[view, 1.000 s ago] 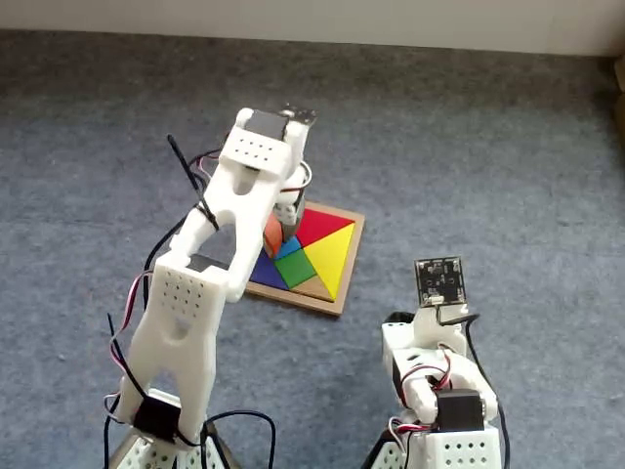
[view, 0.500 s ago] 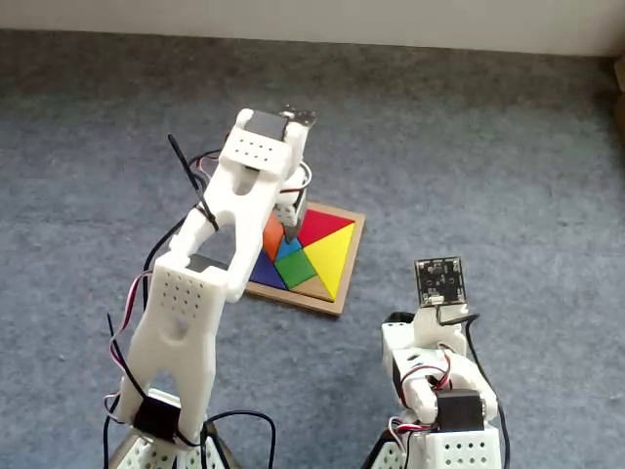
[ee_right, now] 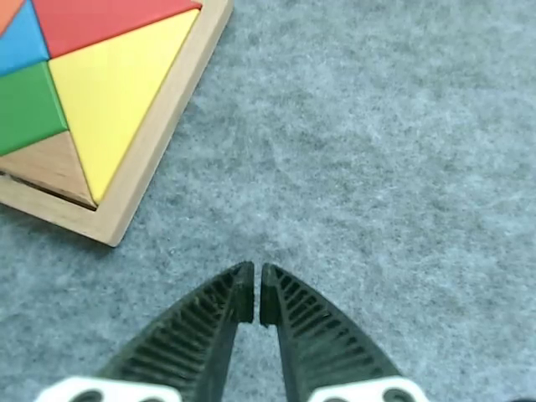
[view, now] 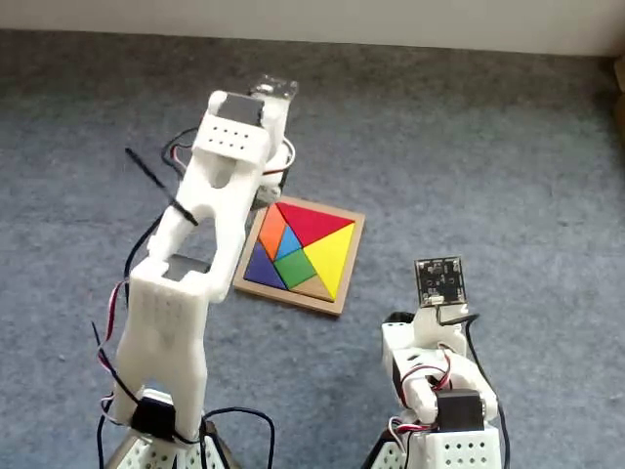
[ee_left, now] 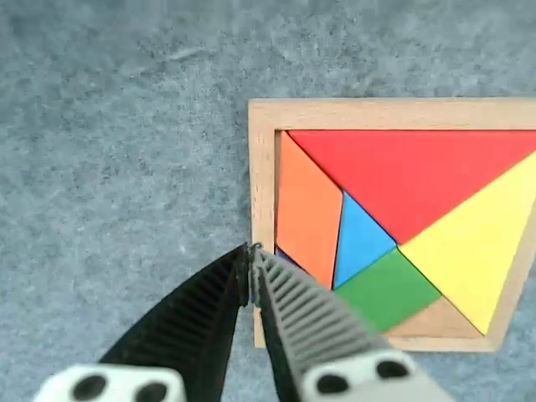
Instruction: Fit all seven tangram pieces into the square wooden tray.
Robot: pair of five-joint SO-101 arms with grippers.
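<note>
- The square wooden tray (view: 293,297) lies on the grey desk (view: 469,147), near the middle of the high view.
- I count seven pieces inside it, so I judge the fitting done.
- The red triangle (view: 314,223) fills the tray's 12 to 1 o'clock part.
- The yellow triangle (view: 334,256) fills 3 o'clock, touching the red one along a long edge.
- The orange piece (view: 272,234) lies at 10 o'clock against the rim.
- The small blue triangle (view: 288,244) sits near the centre, between orange, red and green.
- The green square (view: 294,267) lies at 6 o'clock.
- The purple triangle (view: 260,270) is at 8 o'clock and the tan triangle (view: 315,286) at 5 o'clock.
- I see no bare tray floor between the pieces and no loose piece on the desk. I cannot tell whether every piece lies fully flat.
- The left pincer (ee_left: 252,249) is closed and holds nothing. Its tips hang at the outer edge of the tray's rim, beside the orange piece. I cannot tell whether they touch the wood.
- The left arm (view: 210,225) rises from 7 o'clock and ends at the tray's 11 o'clock corner.
- The right pincer (ee_right: 256,280) is closed and empty, above bare desk near the tray corner by the tan and yellow pieces.
- The right arm (view: 439,391) stands at 5 o'clock, apart from the tray.
- In my judgement, all that is left is to park both arms clear of the tray.
</note>
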